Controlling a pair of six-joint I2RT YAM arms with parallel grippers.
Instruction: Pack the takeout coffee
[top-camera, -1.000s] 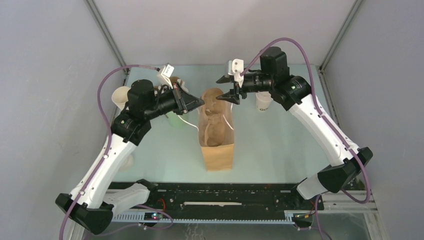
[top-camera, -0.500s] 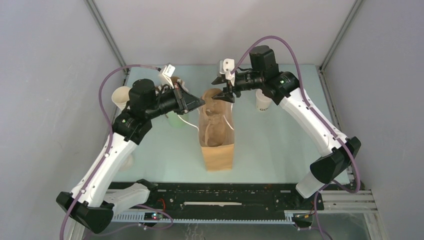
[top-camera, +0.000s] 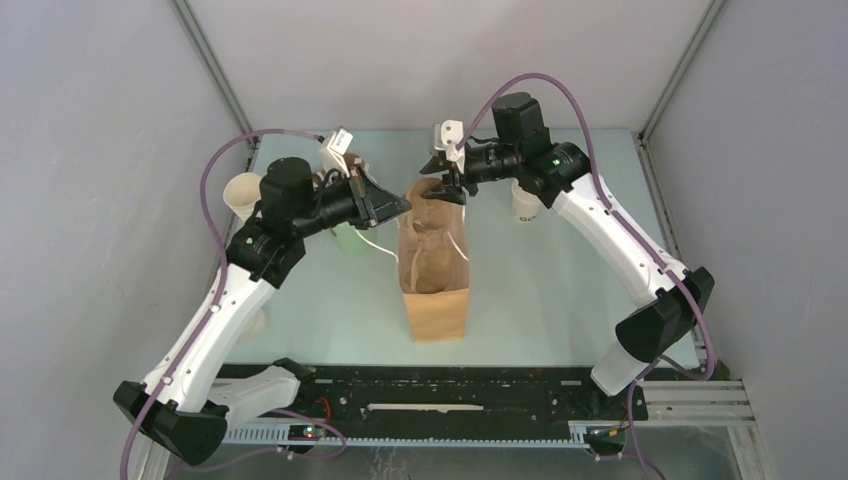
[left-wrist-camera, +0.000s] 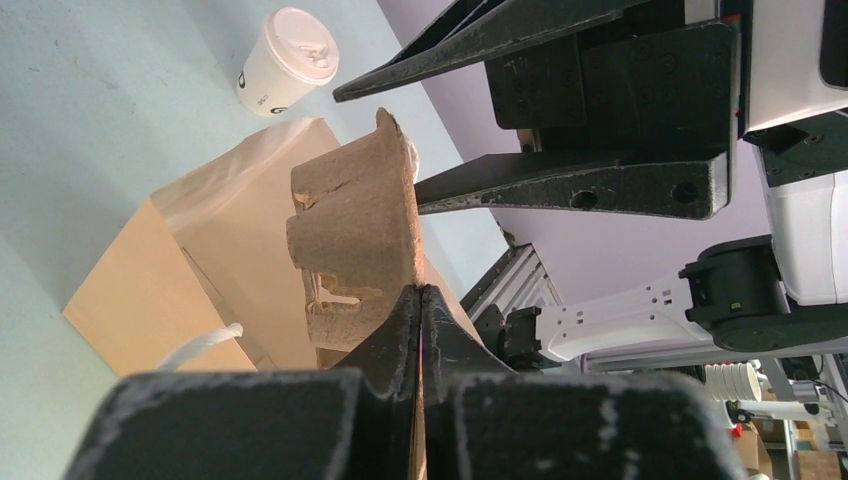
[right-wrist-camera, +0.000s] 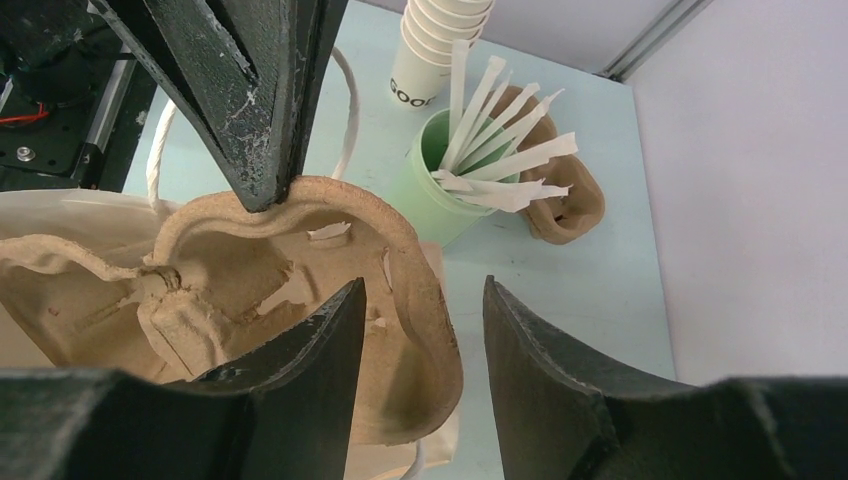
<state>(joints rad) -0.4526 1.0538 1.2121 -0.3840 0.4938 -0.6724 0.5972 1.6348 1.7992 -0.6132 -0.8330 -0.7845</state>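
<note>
The takeout coffee (top-camera: 527, 204), a cream-white cup with a white lid, stands on the table right of the brown paper bag (top-camera: 436, 305). It also shows in the left wrist view (left-wrist-camera: 288, 60). A pulp cup carrier (top-camera: 428, 250) sits in the bag. My left gripper (top-camera: 402, 204) is shut on the carrier's rim (left-wrist-camera: 355, 225) at the bag's left edge, its fingertips (left-wrist-camera: 420, 300) pressed together. My right gripper (top-camera: 446, 188) is open (right-wrist-camera: 425, 285) at the bag's far edge, with the carrier's rim (right-wrist-camera: 415, 290) between its fingers.
A pale green cup of white sticks (right-wrist-camera: 450, 195) stands left of the bag, a second pulp carrier (right-wrist-camera: 565, 200) behind it. A stack of cream cups (top-camera: 243, 195) lies at the far left, also in the right wrist view (right-wrist-camera: 435, 45). The bag's white rope handle (right-wrist-camera: 345, 110) hangs loose.
My right gripper has moved left and down from beside the bag to its far rim, now straddling the carrier's edge. The left gripper has kept its hold and barely moved.
</note>
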